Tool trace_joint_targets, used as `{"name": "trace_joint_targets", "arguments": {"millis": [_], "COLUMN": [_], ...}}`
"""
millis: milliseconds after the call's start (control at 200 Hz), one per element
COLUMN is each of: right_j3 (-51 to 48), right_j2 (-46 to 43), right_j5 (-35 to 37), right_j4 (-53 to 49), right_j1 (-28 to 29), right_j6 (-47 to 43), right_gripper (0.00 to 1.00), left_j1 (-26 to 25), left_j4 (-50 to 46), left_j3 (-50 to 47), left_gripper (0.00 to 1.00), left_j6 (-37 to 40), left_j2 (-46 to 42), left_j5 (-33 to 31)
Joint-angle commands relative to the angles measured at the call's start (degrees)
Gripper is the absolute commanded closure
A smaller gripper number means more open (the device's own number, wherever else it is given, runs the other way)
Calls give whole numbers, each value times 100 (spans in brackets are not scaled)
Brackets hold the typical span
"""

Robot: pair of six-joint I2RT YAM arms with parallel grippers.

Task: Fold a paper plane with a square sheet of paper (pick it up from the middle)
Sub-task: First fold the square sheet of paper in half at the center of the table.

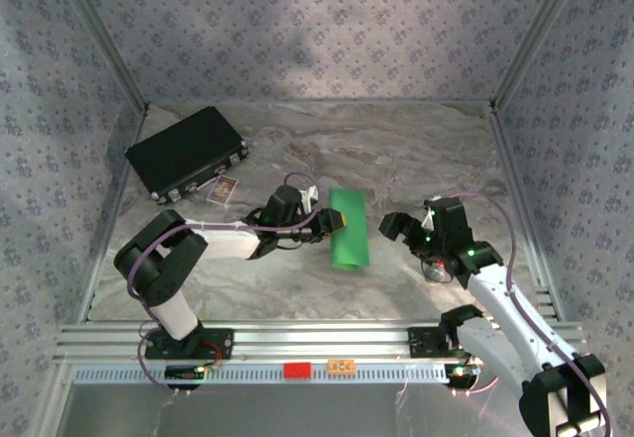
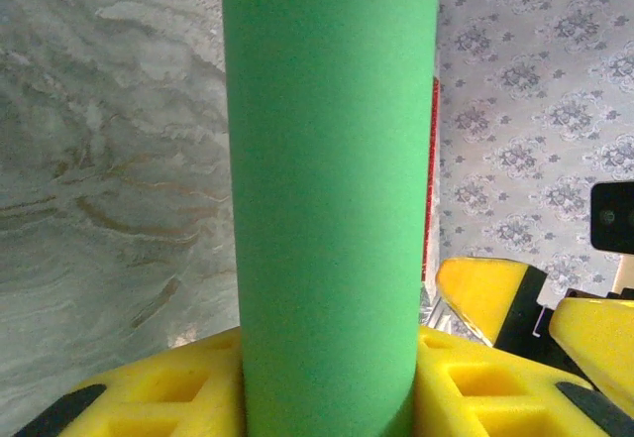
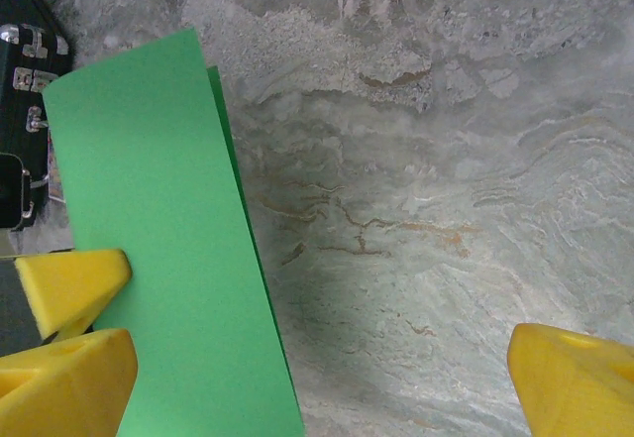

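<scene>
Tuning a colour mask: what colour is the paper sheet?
Plain bright green; the square sheet of paper shows best in the left wrist view.

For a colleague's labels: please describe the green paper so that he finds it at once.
Look at the middle of the marbled grey table. There the left gripper pinches the green paper, folded into a narrow strip. Its bright green sets it apart from the black case, far back-left.

Black case [image 3: 22, 16] cut by left edge; paper [image 3: 158, 239] bottom cropped.
</scene>
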Motion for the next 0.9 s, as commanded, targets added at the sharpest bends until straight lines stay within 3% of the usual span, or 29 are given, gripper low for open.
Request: {"name": "trace_joint_targets", "arguments": {"millis": [0,210,670,894], "right_j3": [29,-15,-86,-151], "right_j2": [2,186,177,176], "right_j5": [-89,-254,-563,-389], "right_j4": [20,75,164,182], "right_j1": [-40,-43,-3,64], "right_j6": [-44,-24,-197,-28], "right_gripper": [2,3,9,9], "left_j1": [21,15,7,3], "left_j4": [329,462,-533,-1543], "left_j3": [4,119,369,562], "left_gripper": [62,62,62,56], "left_j6": [-60,-143,244,808], "left_j2": [116,469,843,745], "left_j5": [137,291,250,-128]}}
